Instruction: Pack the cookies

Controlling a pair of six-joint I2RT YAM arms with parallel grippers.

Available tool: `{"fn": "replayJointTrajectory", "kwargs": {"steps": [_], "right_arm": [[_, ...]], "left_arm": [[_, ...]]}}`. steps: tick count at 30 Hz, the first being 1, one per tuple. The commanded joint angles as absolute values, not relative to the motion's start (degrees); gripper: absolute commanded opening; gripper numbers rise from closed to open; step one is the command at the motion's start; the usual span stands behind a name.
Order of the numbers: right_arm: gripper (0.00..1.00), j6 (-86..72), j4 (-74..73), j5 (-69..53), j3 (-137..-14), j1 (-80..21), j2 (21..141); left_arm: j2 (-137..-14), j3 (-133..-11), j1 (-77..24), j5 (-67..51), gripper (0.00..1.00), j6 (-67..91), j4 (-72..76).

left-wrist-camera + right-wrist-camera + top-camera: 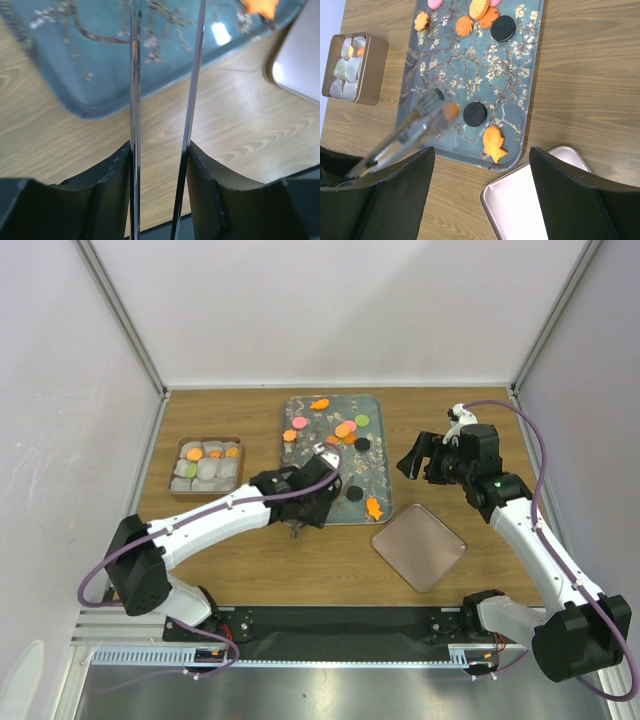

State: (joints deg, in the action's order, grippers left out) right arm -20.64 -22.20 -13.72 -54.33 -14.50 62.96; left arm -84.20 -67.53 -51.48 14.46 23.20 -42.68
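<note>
Most of the cookies (345,430) lie loose on the tray (370,472), ahead of the left claw (312,485) and off to the inner side of the right claw (415,455). A few orange and green ones already sit in paper cups (212,472) in the box (207,467), out past the left claw's outer side.

The left claw is clamped on tongs (326,456). Its fingers (115,170) press the two thin blades (134,75) near their base, and the blades run forward with a gap between them, so the squeeze looks light. That grip probably gives the broad fingers a fine tip for flat pieces they could not pinch off a flat tray themselves.

In the right wrist view the tongs are a blur with an orange blob at the tip (likely a cookie, though I cannot tell whether it is pinched or merely behind).

The right claw hangs wide open and empty, raised beside the tray. It is probably parked out of the other arm's way.

The lid (419,546) lies flat on the table (300,570), below that claw toward its base. I judge it was set apart so the box is open for filling.

No brand, label or writing can be read anywhere; the tray bears only a pattern of blossom branches
</note>
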Motion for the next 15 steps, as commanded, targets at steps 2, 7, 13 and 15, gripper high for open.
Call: {"fn": "replayJointTrajectory", "kwargs": {"steps": [2,7,13,15], "right_arm": [[0.83,-19.2,-21.5,-12.7,-55.2,-14.4,63.0],[0.83,-19.3,-21.8,-12.7,-55.2,-14.4,62.9],[0.83,-19.2,-21.8,-12.8,-55.2,-14.4,62.6],[0.84,-19.2,-21.8,-12.8,-55.2,-14.3,62.4]], "left_arm": [[-86.2,-70.6,-54.3,14.6,0.49,25.4,-41.1],[-90.2,-72.1,-56.6,15.1,0.49,25.5,-41.0],[-94.0,-76.5,-58.5,18.4,0.49,25.0,-43.5],[-95.4,-77.3,-59.1,19.9,0.49,25.0,-45.0]]}}
